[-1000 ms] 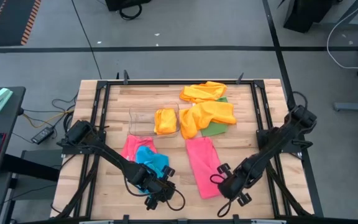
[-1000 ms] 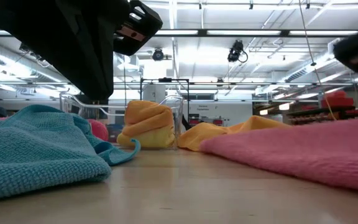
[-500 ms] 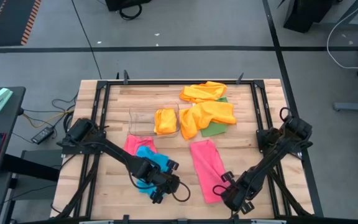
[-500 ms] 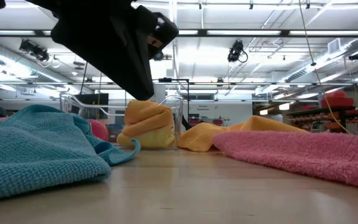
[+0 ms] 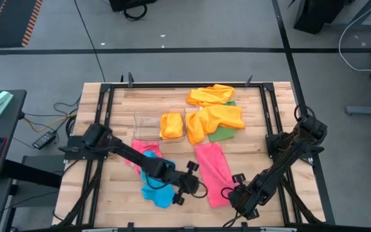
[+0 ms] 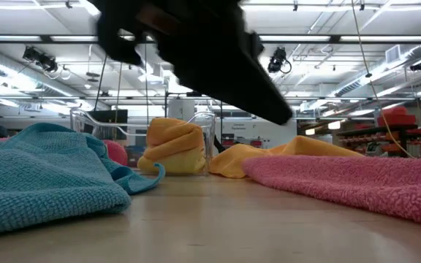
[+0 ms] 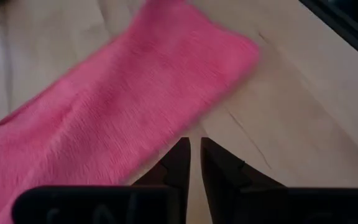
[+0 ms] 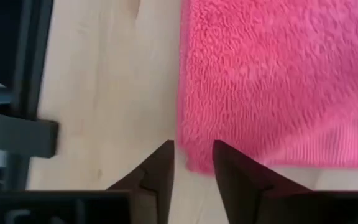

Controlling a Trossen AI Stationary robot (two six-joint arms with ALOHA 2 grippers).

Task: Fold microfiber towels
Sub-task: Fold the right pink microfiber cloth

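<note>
A pink towel [image 5: 212, 169] lies flat on the wooden table near its front edge. My left gripper [image 5: 197, 183] hovers at its left edge, slanting down, fingers [image 7: 196, 149] only a narrow slit apart, above the table in the low view [image 6: 269, 102]. My right gripper [image 5: 234, 193] points down at the towel's near right corner [image 8: 194, 163], open, one finger on either side of the corner's edge; I see no touch. A blue towel [image 5: 154, 190] lies crumpled under my left arm, partly on a second pink towel [image 5: 136, 151].
A clear bin [image 5: 147, 125] at mid-table holds a folded orange towel [image 5: 172, 125]. More orange towels [image 5: 214, 109] are heaped at the far side over a green one [image 5: 224, 133]. A black frame [image 5: 275, 154] runs along the table's sides.
My left gripper has swung from the near edge toward the table's right and a little farther in, across the blue towel to the pink towel's left edge. My right gripper has shifted slightly and rolled. The pink towel's near end, raised before in the low view, has sunk flat.
</note>
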